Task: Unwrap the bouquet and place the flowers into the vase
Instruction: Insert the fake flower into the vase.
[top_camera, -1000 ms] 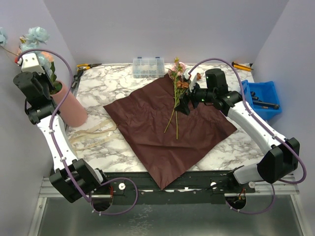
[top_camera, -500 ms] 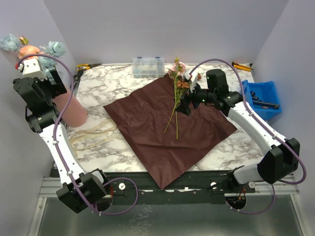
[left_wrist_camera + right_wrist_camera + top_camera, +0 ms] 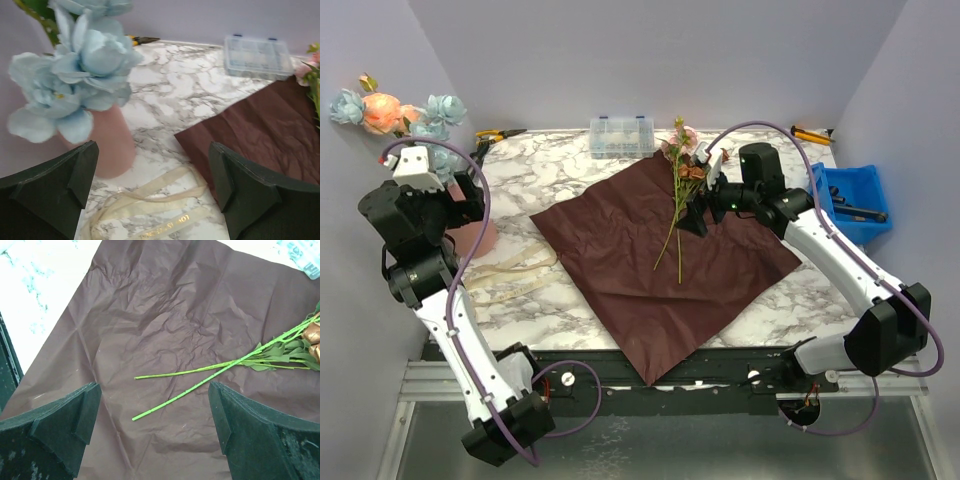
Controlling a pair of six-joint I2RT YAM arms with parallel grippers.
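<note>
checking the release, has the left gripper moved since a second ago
Yes. In the top view the left gripper has shifted toward the near edge, now covering most of the vase.

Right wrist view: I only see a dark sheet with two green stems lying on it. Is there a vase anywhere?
Observer: Yes. A pink vase stands left of the sheet, with blue blooms in it.
Operator: Is the left tool holding something?
Observer: No. It hangs open near the vase, with nothing between its fingers.
Operator: What tops my two stems?
Observer: Pink and brownish flowers, lying at the sheet's far edge.
</note>
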